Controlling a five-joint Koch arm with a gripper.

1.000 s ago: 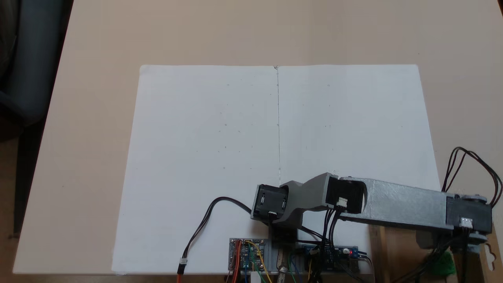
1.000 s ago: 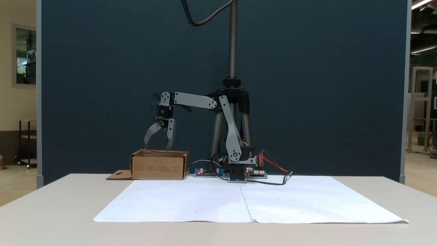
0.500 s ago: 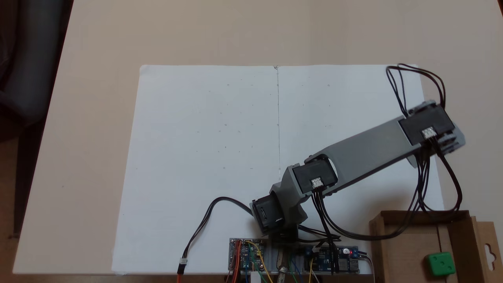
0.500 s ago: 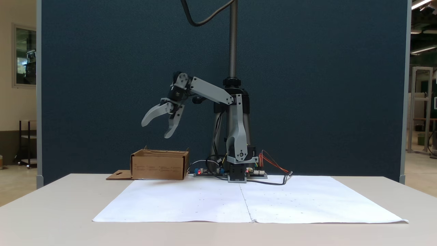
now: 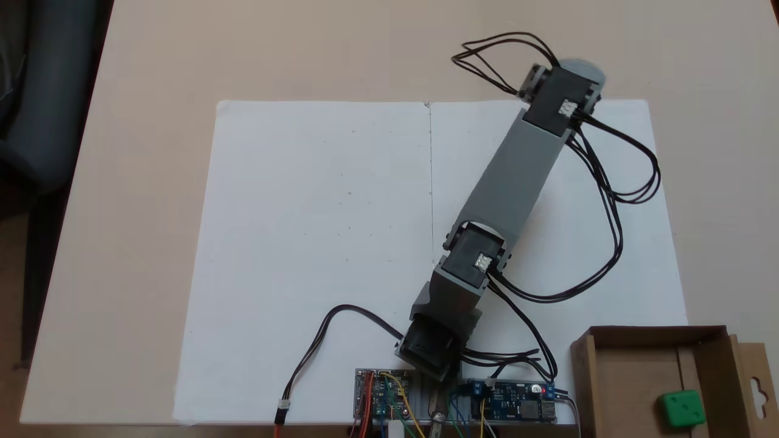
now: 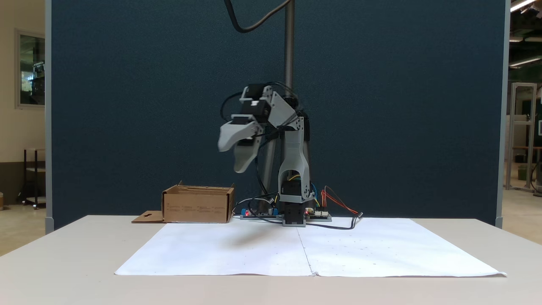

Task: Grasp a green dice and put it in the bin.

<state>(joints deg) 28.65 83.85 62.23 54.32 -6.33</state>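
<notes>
Dark blue partition panels close off the back of the room, and in front of them a pale beige desk (image 6: pixel 63 262) carries a wide white paper sheet (image 5: pixel 316 243) with a centre crease. At the lower right of the top-down fixed view, the small bright green plastic dice (image 5: pixel 683 408) lies inside the shallow brown corrugated cardboard bin (image 5: pixel 633 377), near its right wall, so the task looks done. The grey plastic gripper (image 6: pixel 232 155) hangs high above the sheet with jaws partly open and nothing between them; in the front fixed view the bin (image 6: pixel 197 206) sits down and to its left, well apart. From above, the fingertips seem hidden under the wrist at the upper right, so their exact heading is uncertain. Any coming move is likely a swing toward the sheet's centre crease.
</notes>
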